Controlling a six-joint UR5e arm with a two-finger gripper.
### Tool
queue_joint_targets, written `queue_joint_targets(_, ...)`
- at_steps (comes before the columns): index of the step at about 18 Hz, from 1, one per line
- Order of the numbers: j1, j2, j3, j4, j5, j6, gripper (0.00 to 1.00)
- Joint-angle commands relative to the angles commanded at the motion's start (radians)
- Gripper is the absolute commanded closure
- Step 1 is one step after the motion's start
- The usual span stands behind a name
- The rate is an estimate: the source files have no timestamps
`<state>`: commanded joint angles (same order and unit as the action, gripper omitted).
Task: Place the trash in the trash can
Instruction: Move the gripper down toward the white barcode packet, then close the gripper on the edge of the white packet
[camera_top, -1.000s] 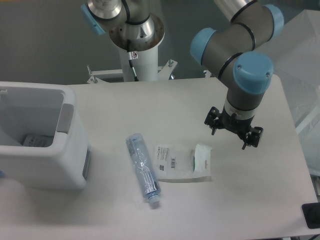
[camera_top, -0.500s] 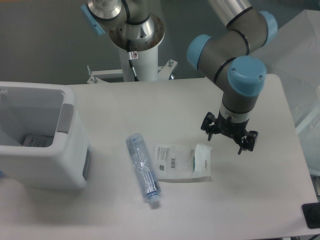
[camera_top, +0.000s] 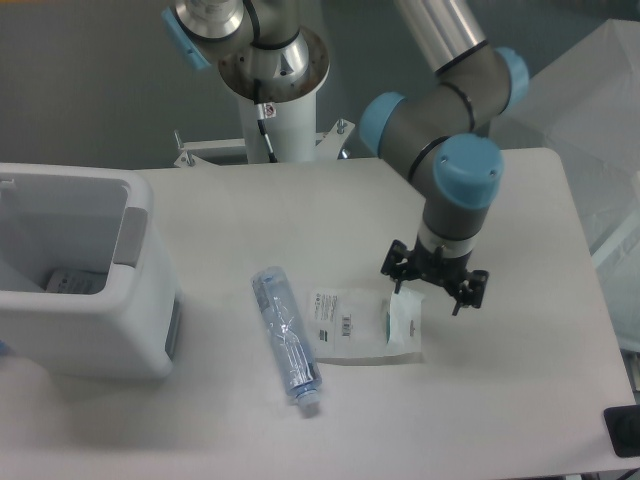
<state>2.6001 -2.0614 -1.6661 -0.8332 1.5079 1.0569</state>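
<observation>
At the left edge stands one white trash can (camera_top: 140, 300), with a small item lying inside it. Two pieces of trash lie on the worktop (camera_top: 300, 210) at lower centre: one crushed bottle (camera_top: 286, 338), and just right of it one flat packet (camera_top: 364, 325). One pincer (camera_top: 433, 282), fingers spread and empty, hangs over the packet's right end.

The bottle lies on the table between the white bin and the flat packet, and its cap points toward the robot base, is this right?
Not quite. In the camera view the bottle does lie between the bin and the packet, but its white cap points toward the table's near edge, away from the base.
</observation>
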Motion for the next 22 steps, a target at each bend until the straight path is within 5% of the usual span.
queue_joint_targets(8,-0.018,-0.098,0.121,-0.006,0.002,0.196,0.0)
queue_joint_targets(13,-0.06,-0.123,0.111,-0.006,0.038,0.204,0.0)
queue_joint_targets(19,-0.11,-0.141,0.092,-0.017,0.227,0.207,0.0)
queue_joint_targets(20,-0.117,-0.141,0.091,-0.017,0.236,0.207,0.02)
queue_joint_targets(22,-0.12,-0.14,0.092,-0.021,0.229,0.206,0.21)
